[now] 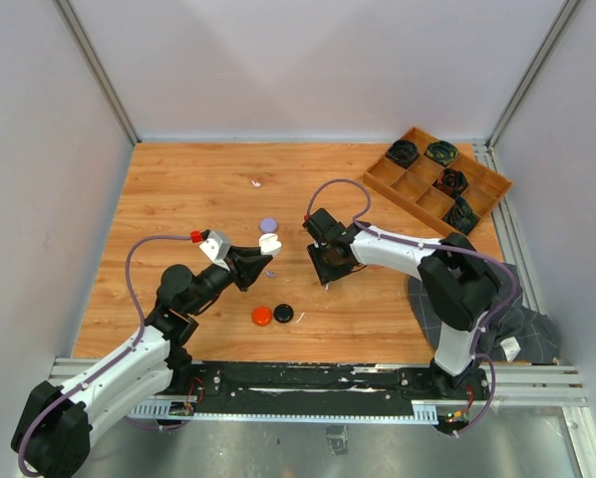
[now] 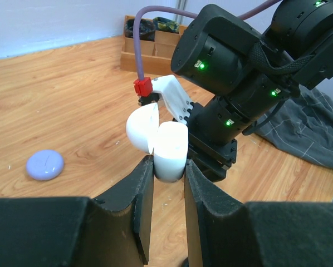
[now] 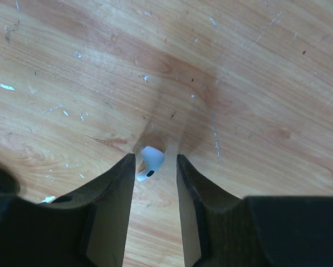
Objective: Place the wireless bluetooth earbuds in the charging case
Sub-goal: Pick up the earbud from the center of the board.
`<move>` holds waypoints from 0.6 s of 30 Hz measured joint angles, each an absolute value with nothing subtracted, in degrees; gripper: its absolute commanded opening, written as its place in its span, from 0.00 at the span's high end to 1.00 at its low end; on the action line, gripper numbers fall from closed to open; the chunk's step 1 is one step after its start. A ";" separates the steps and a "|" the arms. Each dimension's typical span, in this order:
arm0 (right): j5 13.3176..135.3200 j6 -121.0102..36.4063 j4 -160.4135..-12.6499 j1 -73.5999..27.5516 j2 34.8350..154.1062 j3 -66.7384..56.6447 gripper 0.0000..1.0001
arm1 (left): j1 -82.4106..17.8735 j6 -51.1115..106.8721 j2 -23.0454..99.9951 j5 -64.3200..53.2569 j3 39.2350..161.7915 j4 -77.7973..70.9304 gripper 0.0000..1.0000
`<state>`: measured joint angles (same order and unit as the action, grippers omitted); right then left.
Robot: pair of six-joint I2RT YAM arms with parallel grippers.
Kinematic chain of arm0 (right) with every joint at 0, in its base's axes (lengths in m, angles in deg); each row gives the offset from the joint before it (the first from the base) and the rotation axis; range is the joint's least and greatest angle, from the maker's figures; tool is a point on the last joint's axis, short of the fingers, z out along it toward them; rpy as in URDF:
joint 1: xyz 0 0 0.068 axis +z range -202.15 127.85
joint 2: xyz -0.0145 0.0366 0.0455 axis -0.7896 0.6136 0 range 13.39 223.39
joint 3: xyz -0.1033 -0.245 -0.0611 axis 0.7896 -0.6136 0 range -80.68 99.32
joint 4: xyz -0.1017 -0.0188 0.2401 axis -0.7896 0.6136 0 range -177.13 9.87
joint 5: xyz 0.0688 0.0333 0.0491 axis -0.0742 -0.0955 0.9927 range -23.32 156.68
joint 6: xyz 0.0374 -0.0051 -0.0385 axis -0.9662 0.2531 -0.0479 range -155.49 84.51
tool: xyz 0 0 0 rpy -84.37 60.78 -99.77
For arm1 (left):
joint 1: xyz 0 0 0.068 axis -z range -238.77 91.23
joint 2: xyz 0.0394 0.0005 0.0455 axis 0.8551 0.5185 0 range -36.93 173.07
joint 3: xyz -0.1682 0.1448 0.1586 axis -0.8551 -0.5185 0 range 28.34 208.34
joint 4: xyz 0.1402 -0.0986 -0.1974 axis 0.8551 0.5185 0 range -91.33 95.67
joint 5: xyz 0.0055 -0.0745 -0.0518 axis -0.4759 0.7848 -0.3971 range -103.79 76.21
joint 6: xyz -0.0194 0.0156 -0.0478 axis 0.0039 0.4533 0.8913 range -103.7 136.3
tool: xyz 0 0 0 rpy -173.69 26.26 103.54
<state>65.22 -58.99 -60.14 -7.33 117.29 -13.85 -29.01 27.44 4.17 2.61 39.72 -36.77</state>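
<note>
Noted: left gripper (image 2: 169,167) clamped on the open white charging case (image 2: 169,150), held up mid-surface; right gripper (image 3: 155,159) jaws apart astride a white earbud (image 3: 150,163) lying on the surface (image 3: 239,83) near its middle, nearer one finger, so centre first, then close gently.

No text, label, brand or number can be read in any of the views. A small white tag (image 1: 508,349) is seen by the dark cloth (image 1: 533,317) at the lower right of the top view, but it is too small for any print on it to be made out
</note>
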 measured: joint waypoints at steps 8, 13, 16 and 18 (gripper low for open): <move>66.05 -59.37 -60.93 -7.33 118.10 -13.63 0.73 | -29.03 27.46 4.72 2.83 39.72 -36.81 1.00; 66.25 -59.26 -61.41 -7.33 118.23 -13.57 0.80 | -29.03 27.44 5.02 2.87 39.72 -36.81 1.00; 66.23 -58.97 -61.61 -7.33 118.25 -13.57 0.83 | -29.01 27.44 5.31 2.89 39.72 -37.01 1.00; 66.23 -58.58 -61.67 -7.29 118.25 -13.57 0.84 | -29.01 27.44 5.61 2.96 39.72 -37.23 1.00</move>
<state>66.23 -58.58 -61.67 -7.29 118.25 -13.57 -29.01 27.44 5.61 2.96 39.72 -37.23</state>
